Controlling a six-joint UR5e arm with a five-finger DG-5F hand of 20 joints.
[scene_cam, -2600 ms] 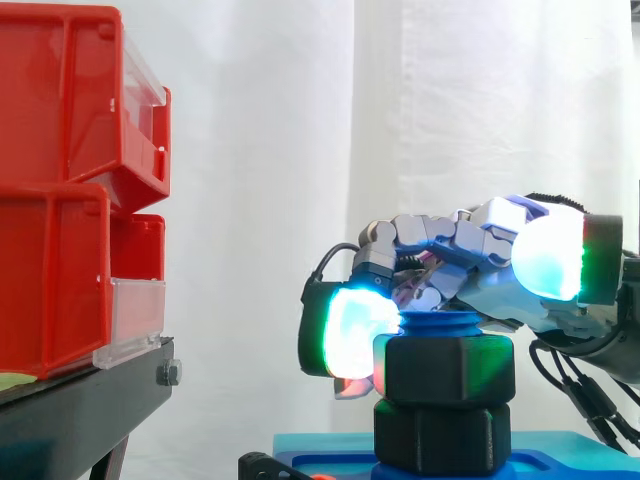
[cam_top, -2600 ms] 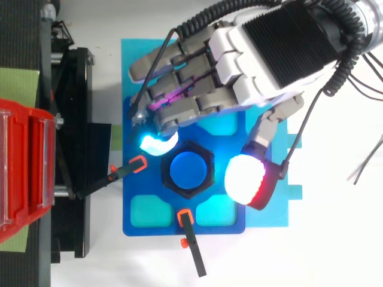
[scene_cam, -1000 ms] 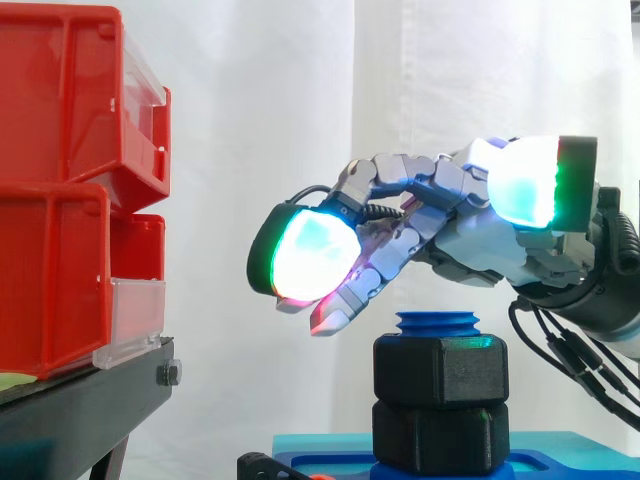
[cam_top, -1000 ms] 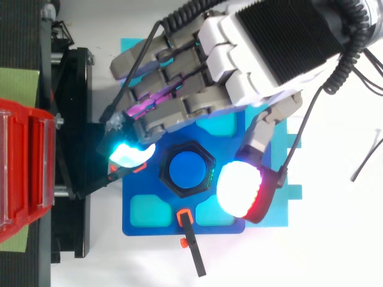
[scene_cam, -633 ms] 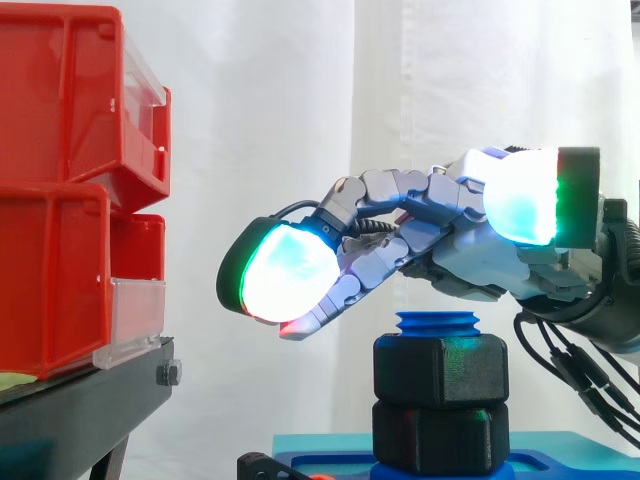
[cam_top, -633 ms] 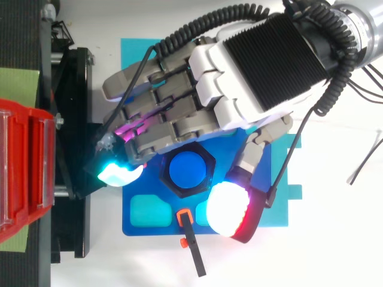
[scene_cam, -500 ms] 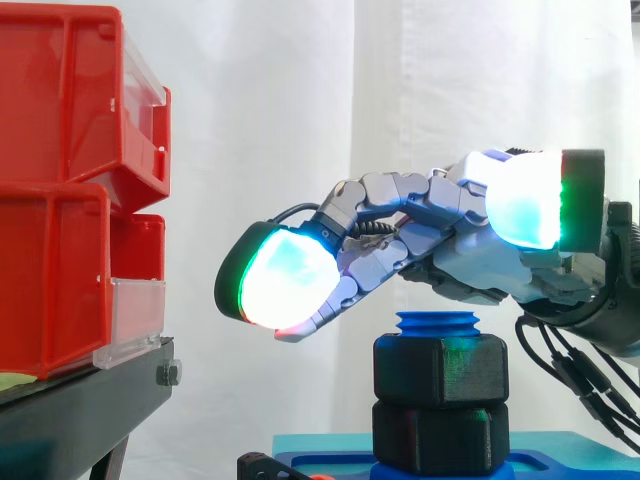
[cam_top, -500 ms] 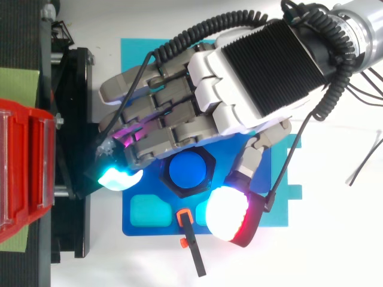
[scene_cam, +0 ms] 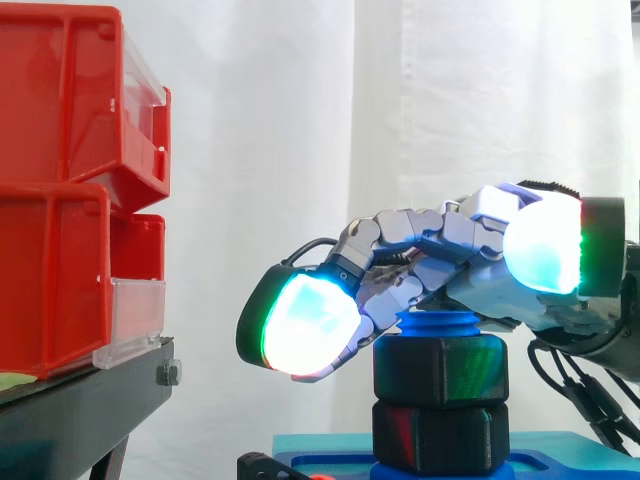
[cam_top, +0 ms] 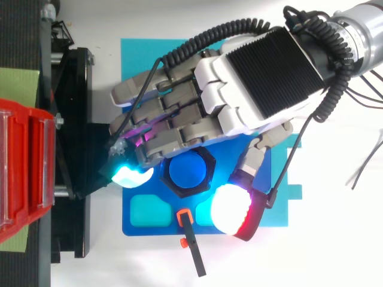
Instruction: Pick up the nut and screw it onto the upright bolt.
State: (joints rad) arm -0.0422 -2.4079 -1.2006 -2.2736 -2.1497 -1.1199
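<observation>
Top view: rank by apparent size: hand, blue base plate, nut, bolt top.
1. hand, nearer the camera, so unsure against the plate
2. blue base plate, partly covered
3. nut
4. bolt top

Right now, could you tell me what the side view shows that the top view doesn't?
Side view: heights. Two black nuts sit stacked, the upper nut on the lower nut, with the blue bolt poking out above them. Top view: layout. The upper nut's hexagon rings the round bolt top, on a blue base plate with a clamp at its lower edge. Both: the open hand over the bolt, and the red bins.
</observation>
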